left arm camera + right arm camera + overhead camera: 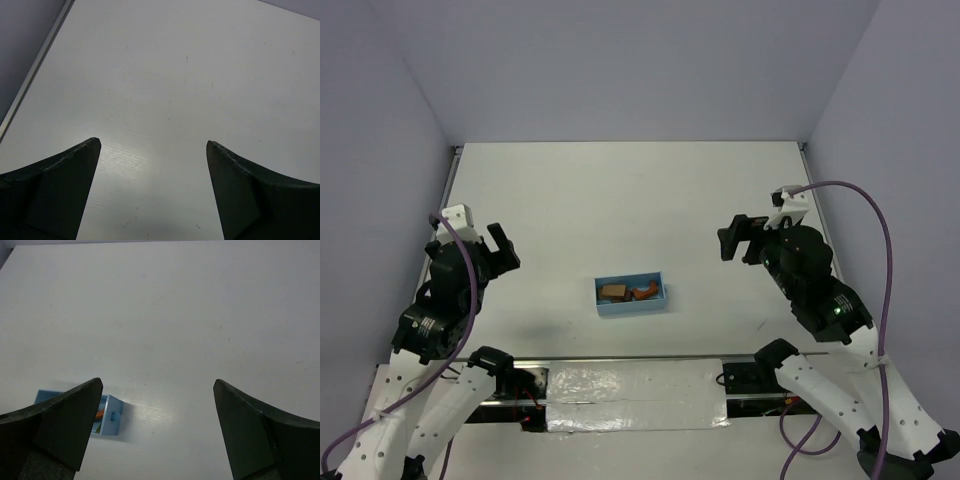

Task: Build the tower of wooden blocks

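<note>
Tan and orange blocks (616, 291) crowd the light blue tray (632, 309); the left gripper (501, 249) and right gripper (733, 238), both gaping and empty, may jostle neighbours.

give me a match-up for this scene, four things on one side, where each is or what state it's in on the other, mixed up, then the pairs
Things
1. left gripper
2. right gripper
3. light blue tray
4. wood blocks

Places or states
a. lying inside the tray
b. jaws wide, its wrist view catches the tray's corner
c. centred between both grippers
d. jaws wide, its wrist view shows only bare table

Pairs: 1-d, 2-b, 3-c, 4-a
</note>
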Controlling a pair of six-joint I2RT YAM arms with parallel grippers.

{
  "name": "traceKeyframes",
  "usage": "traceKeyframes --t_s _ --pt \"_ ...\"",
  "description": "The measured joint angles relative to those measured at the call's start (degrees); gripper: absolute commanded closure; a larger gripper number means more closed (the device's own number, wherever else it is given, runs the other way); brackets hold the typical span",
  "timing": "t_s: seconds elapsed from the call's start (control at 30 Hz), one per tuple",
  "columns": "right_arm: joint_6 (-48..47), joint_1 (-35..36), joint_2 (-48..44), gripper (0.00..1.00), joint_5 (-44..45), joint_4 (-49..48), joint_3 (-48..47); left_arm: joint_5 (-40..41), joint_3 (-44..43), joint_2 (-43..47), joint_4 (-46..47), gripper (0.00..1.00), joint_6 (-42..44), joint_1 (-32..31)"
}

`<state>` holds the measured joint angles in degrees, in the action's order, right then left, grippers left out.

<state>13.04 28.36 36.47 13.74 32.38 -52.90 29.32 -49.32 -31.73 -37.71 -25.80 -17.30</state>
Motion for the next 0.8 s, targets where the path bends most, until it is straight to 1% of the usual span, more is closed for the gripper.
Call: traceKeyframes --t_s 0.13,0.33,0.43,0.53,0.6,0.67,0.7,0.8 --pt "0.4 0.0 0.7 0.0 0.6 0.5 -0.1 0.0 0.0 -0.1 0.0 0.0 0.0 0.0" --pt "0.1 0.0 -0.1 0.0 -2.6 -0.7 0.0 0.6 0.0 -0.6 0.0 0.01 0.0 0.0" --pt "-0.9 0.0 -0.1 0.0 -5.9 -2.0 0.0 0.8 0.0 -0.6 0.0 0.01 0.0 0.0" --pt "-2.7 0.0 1.4 0.0 -12.4 -4.3 0.0 0.8 0.0 -0.6 0.0 0.0 0.0 0.0" --pt "-4.3 0.6 5.1 0.0 -17.1 -5.4 -0.7 0.8 0.0 -0.7 0.0 0.01 0.0 0.0" --pt "-6.9 2.7 10.6 0.0 -18.9 -4.3 -2.9 0.8 0.0 -0.8 0.0 0.0 0.0 0.0" --pt "-8.6 6.2 17.2 0.0 -18.5 -3.7 -6.2 0.8 0.0 -0.8 0.0 0.01 0.0 0.0" --pt "-15.5 16.9 31.3 0.1 -14.1 -2.1 -12.3 0.8 0.0 -1.0 0.0 0.0 0.0 0.0"
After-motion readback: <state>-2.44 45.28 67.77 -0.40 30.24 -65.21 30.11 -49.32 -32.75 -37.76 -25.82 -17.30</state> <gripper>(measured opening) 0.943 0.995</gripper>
